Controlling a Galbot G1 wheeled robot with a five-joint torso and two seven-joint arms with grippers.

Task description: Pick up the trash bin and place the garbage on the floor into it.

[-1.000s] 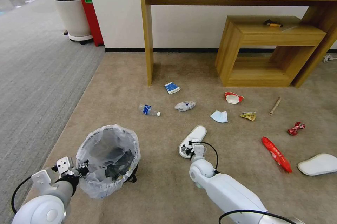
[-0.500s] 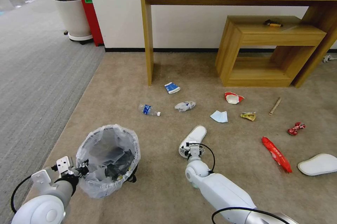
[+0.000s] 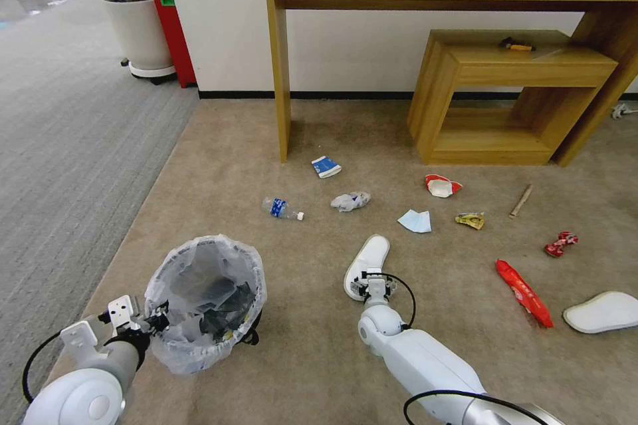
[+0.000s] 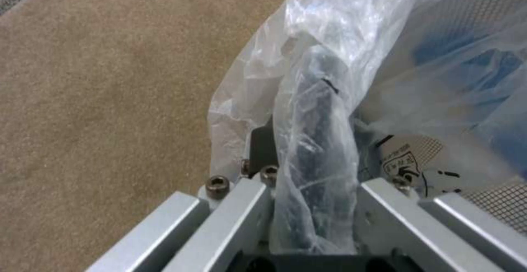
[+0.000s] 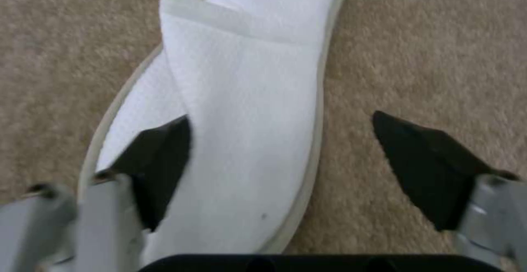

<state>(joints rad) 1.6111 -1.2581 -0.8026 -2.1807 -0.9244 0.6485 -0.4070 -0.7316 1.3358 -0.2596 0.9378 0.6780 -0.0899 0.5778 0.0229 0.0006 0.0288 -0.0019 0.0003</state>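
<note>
the right gripper [image 5: 283,161] fingers, spread wide, straddle the slipper [image 5: 247,111] off-centre, so closing could pinch only its upper flap, while the left gripper [image 4: 313,206] fingers clench the trash bin [image 3: 205,302] rim.

White slipper [image 5: 247,111], beige floor [image 3: 319,358].

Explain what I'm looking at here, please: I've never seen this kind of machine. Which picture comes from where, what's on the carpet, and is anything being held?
This is a wheeled robot with two arms, each ending in a gripper. The wide picture comes from its head, looking down; the two close-ups come from cameras on its wrists.

The left gripper is clamped on the rim of the trash bin, a small black bin lined with a plastic bag.

The right gripper is down over a white slipper on the beige carpet, its jaws open: one sits on the slipper, the other over carpet beside it.

Litter lies scattered beyond: a plastic bottle, a blue mask, a red wrapper, a second slipper.
</note>
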